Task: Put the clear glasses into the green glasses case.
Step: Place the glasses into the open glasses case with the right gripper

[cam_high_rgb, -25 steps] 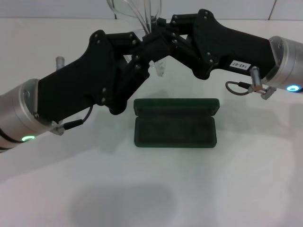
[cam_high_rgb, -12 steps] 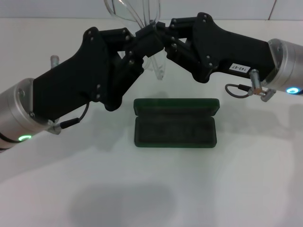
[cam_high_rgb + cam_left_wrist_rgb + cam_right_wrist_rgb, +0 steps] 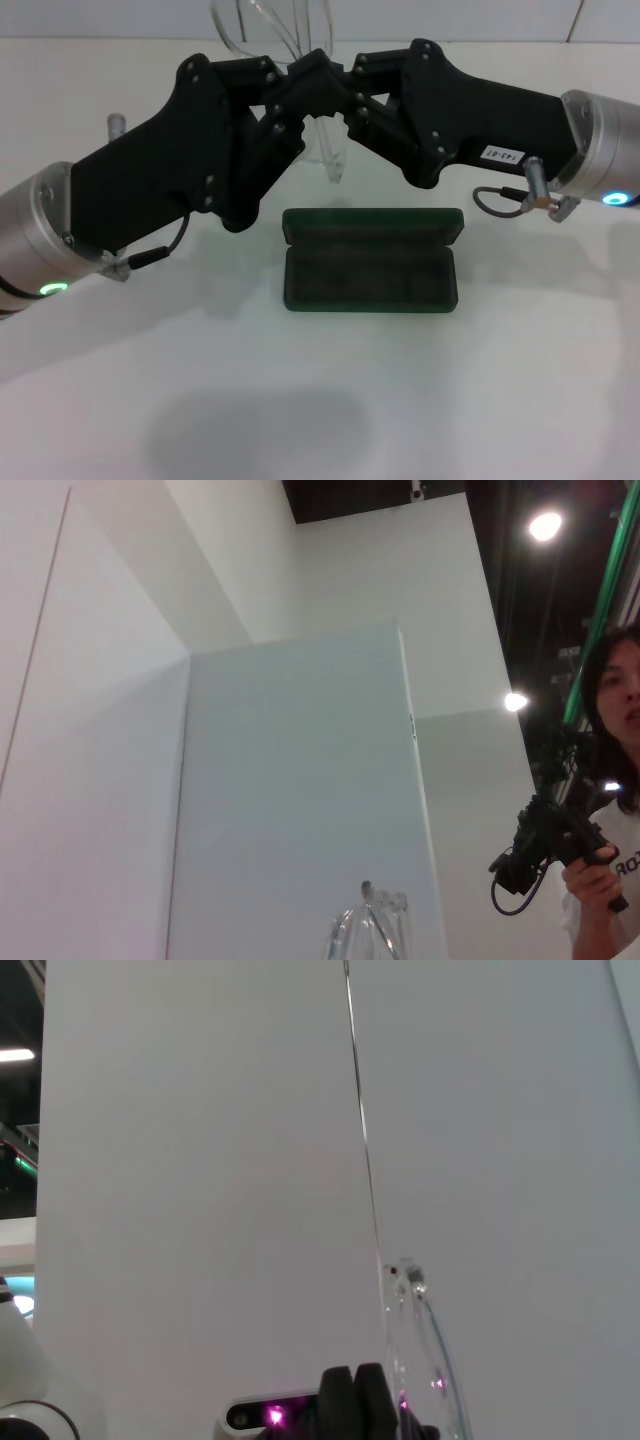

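L hand [image 3: 300,88] & R hand [image 3: 352,85] meet nose to nose at the top centre of the head view, raised above the bench [image 3: 320,400], both black arms angling up from the lower left & from the right. Both are closed on the clear glasses [image 3: 300,30]: each pinches the frame low down, w/ the lens part sticking up above the two hands & cut off by the top edge of the view. One thin clear arm hangs down betw. the hands, its tip below them & pointing toward the bench. Exact finger gap on either hand is hard to read, as the black linkages overlap, but the glasses are off the bench & carried only where the two hands meet.

Glasses: fully see-through, colourless, curved one-piece lens, long slim arms. L wrist view catches just the clear tip [image 3: 368,925] against a white wall; R wrist view shows a thin curved clear piece [image 3: 420,1360] beside a dark hand part.

Green glasses case [image 3: 370,260] sits on the bench below & nearer the robot than the hands, well apart from the glasses. It lies open, lid hinged back on the far side, dark green inside, rounded corners, long side across the view.
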